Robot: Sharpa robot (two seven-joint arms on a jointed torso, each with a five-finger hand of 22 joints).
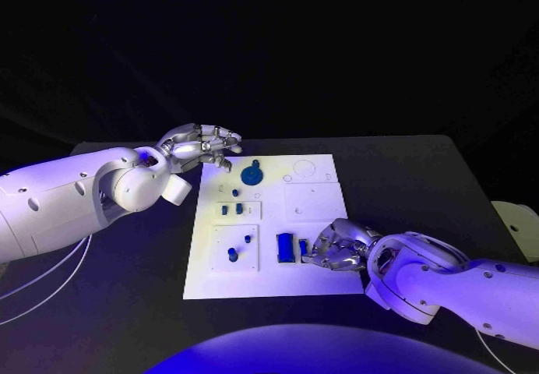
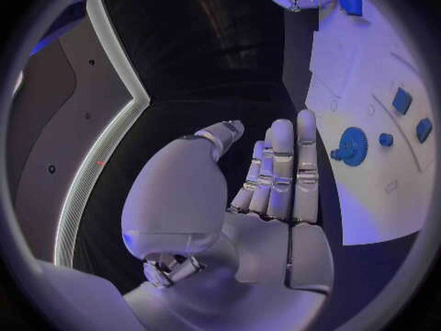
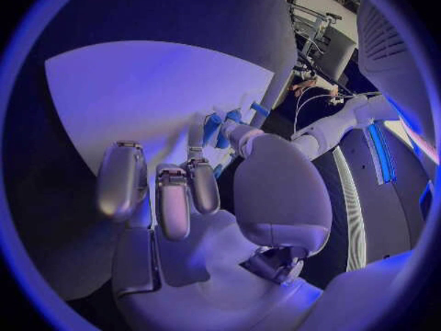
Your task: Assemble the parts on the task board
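Note:
The white task board (image 1: 320, 276) lies in the middle of the black table. A round blue gear-like part (image 1: 251, 176) sits near the board's far end, with several small blue parts (image 1: 233, 209) below it. My left hand (image 1: 202, 146) hovers over the board's far left corner; the left wrist view shows its fingers (image 2: 280, 173) straight and holding nothing, beside the gear (image 2: 353, 146). My right hand (image 1: 340, 245) hovers over the board's near right, its fingertips above a small blue part (image 1: 303, 247) next to a long blue block (image 1: 285, 248). Its thumb (image 3: 241, 136) reaches over blue pieces (image 3: 213, 129); whether it grips one is unclear.
A pale object (image 1: 515, 218) sits at the table's right edge. Bare black table (image 1: 135, 273) lies left of the board, and more lies on its far right (image 1: 416, 179). The board's right half carries empty round recesses (image 1: 303, 167).

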